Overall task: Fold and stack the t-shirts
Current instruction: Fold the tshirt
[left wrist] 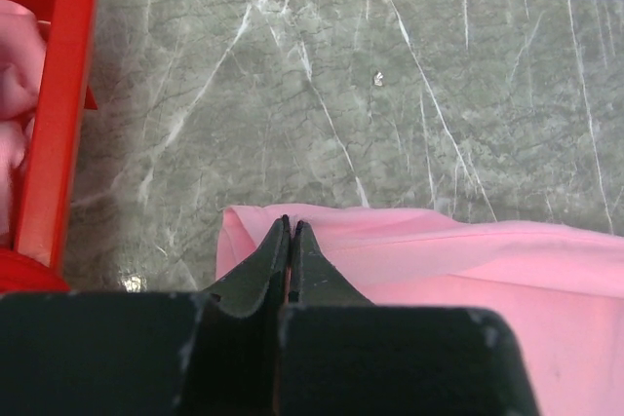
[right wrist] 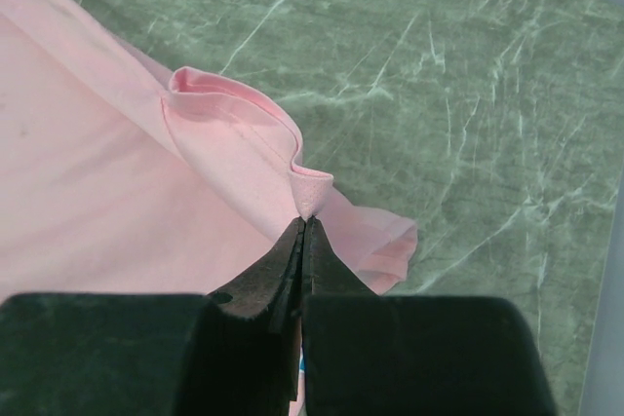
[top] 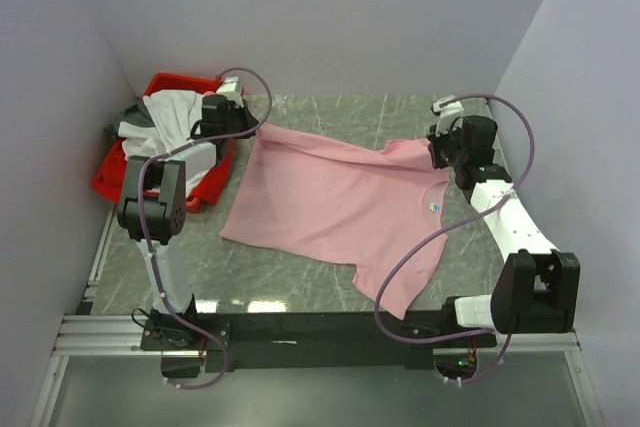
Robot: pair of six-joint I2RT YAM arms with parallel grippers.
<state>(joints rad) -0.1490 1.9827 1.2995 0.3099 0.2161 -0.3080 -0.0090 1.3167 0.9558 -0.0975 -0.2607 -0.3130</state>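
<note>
A light pink t-shirt [top: 340, 197] with a small blue neck label [top: 434, 208] lies spread on the green marble table. My left gripper [top: 258, 130] is shut on its far left corner, seen as pink cloth [left wrist: 439, 260] around the closed tips [left wrist: 291, 224]. My right gripper [top: 437, 152] is shut on the far right edge; the cloth [right wrist: 234, 158] bunches at the closed tips [right wrist: 303, 221]. White and dark grey t-shirts [top: 165, 117] lie heaped in the red bin [top: 205, 187].
The red plastic bin stands at the far left of the table, its wall also showing in the left wrist view [left wrist: 58, 104]. Grey walls close in the table [top: 330, 112] on three sides. The shirt's near sleeve [top: 400, 287] hangs toward the front edge.
</note>
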